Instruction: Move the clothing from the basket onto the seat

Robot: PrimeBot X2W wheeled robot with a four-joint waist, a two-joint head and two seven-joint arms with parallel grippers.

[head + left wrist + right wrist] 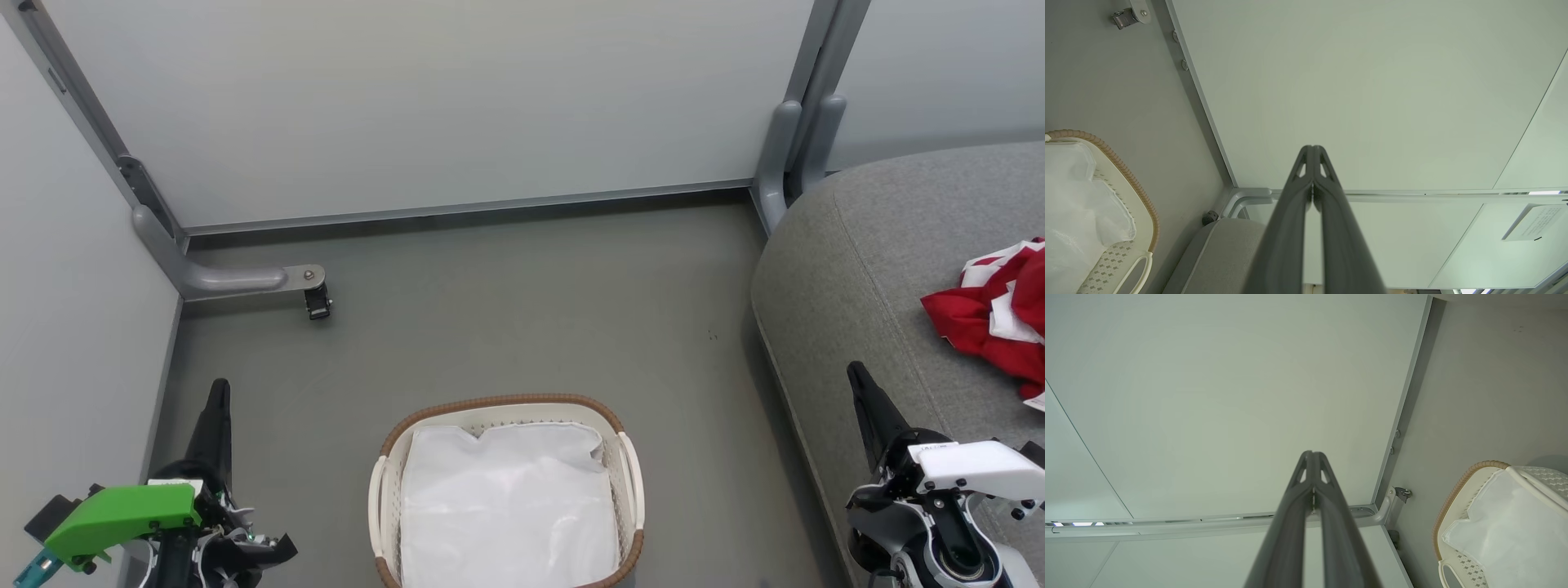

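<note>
Your red clothing [992,327] lies heaped on the grey seat [865,261], well right of the basket [506,402], nearer your right gripper [856,374] than your left gripper [219,388], both pinched closed and empty.

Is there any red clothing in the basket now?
Empty of clothing: the basket shows just its white liner, and the red clothing lies on the seat.
</note>
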